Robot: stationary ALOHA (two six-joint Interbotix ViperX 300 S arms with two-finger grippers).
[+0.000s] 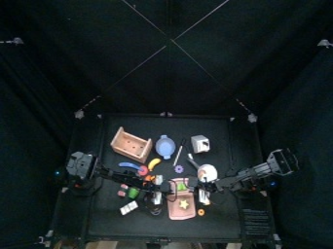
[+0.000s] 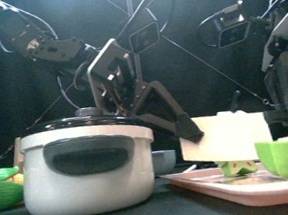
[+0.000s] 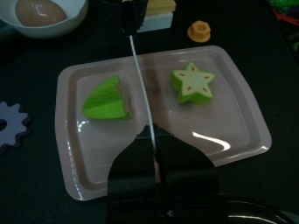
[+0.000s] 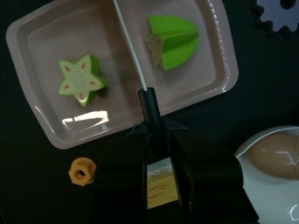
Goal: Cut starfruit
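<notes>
Starfruit (image 3: 149, 87): two halves on the pink board (image 3: 233, 144), knife (image 3: 133, 79) between, gripped by left jaws. Light, rigid, slippery plastic; hold by ridged flanks. Right jaws: on the knife's handle.

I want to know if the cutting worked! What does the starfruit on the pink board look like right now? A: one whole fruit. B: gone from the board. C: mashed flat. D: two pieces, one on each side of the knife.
D: on the pink board, the star-faced piece lies on one side of the knife blade and the green piece on the other.
</notes>
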